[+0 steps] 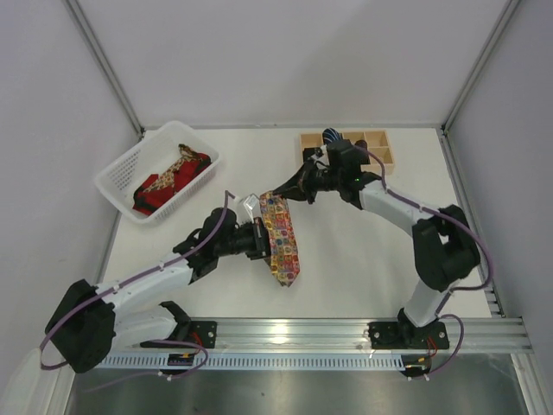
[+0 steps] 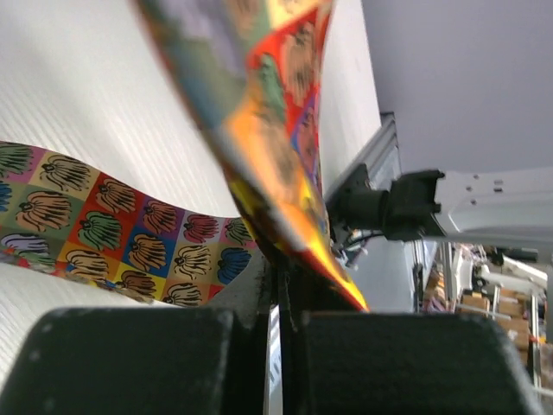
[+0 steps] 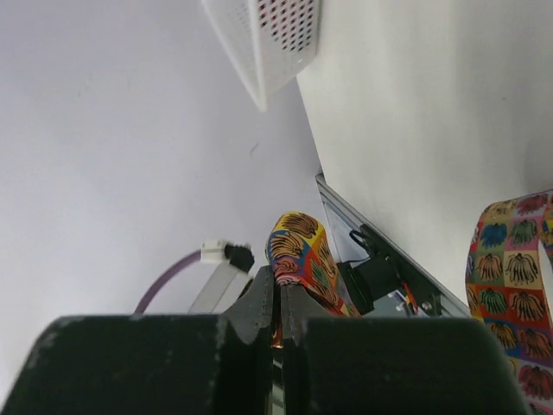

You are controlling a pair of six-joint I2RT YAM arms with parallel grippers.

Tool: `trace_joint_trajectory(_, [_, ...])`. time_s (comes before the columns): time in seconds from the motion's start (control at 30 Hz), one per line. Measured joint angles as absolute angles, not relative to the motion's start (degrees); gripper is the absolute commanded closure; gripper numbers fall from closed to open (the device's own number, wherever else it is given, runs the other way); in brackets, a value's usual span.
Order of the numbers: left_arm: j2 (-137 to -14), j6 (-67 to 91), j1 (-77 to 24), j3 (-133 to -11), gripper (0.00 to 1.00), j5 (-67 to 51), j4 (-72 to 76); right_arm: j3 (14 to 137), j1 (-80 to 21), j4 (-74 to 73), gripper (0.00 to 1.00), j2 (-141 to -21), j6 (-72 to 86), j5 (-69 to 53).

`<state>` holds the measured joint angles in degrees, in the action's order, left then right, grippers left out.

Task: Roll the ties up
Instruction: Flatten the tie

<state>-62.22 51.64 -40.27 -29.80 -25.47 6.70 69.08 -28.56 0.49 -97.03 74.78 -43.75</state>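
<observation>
The multicoloured floral tie [image 1: 282, 242] is held up above the white table at the centre, its wide pointed end toward the near edge. My left gripper [image 1: 262, 239] is shut on its left edge; in the left wrist view [image 2: 281, 285] the fabric [image 2: 268, 104] rises out of the jaws. My right gripper [image 1: 289, 188] is shut on the tie's far, bright part; in the right wrist view [image 3: 278, 294] a fold of the tie [image 3: 298, 251] bulges above the jaws. A red tie [image 1: 160, 194] and a gold paisley tie [image 1: 168, 175] lie in the basket. A blue-striped rolled tie [image 1: 333, 136] sits in the wooden box.
A white plastic basket [image 1: 130, 156] stands at the back left and also shows in the right wrist view [image 3: 276, 35]. A wooden compartment box [image 1: 384, 156] stands at the back right. A metal rail [image 1: 346, 330] runs along the near edge. Grey walls enclose the table.
</observation>
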Motion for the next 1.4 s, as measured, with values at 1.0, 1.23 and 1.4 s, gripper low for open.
trace_joint_trajectory(1.0, [-81.6, 56.99, -28.71, -36.97, 0.99, -39.68, 8.78, 82.35, -21.32, -37.28, 0.41, -96.68, 35.29, -21.34])
trace_joint_trajectory(1.23, [-81.47, 56.51, -22.61, -38.83, 1.0, -39.68, 8.38, 59.61, -30.96, -32.51, 0.69, -79.46, 32.75, -19.86])
trace_joint_trajectory(1.4, [-81.97, 55.44, -20.78, -38.92, 1.0, -38.94, 5.48, 54.76, -43.48, -28.73, 1.0, -81.19, 33.32, -16.23])
